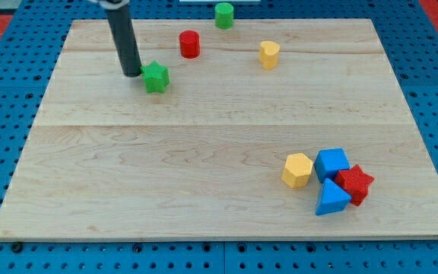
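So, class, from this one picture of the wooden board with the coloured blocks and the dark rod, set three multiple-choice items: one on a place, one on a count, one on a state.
1. Where is my tip?
A. Just to the view's left of the green star block
B. Among the blue blocks
C. Beside the yellow hexagon block

2. How many blocks lie on the wooden board?
A. Five
B. Eight
C. Ten

3. How does the red star block lie?
A. Alone at the view's top
B. On the rod
C. Packed against the blue blocks at the view's lower right

Answers:
1 A: the rod ends right beside the green star, on its left.
2 B: two green, two red, two yellow and two blue blocks.
3 C: it sits against the blue cube and the blue wedge-like block.
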You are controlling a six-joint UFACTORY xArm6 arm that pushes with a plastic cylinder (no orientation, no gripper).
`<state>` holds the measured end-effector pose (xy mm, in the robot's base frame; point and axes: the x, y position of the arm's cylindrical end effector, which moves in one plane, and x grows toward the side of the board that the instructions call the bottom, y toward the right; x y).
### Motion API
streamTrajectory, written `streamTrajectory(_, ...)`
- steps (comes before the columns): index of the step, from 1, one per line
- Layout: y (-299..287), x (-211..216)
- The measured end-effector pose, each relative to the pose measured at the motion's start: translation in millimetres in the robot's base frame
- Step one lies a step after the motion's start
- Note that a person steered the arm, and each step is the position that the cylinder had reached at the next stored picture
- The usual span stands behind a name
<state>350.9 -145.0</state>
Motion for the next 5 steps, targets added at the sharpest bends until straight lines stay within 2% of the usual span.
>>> streamTrajectory(1, 26, 8)
streamTrajectory(2, -14, -17)
streamTrajectory(3, 28, -27)
streamTrajectory(4, 39, -6)
streamTrajectory(5, -21, -20)
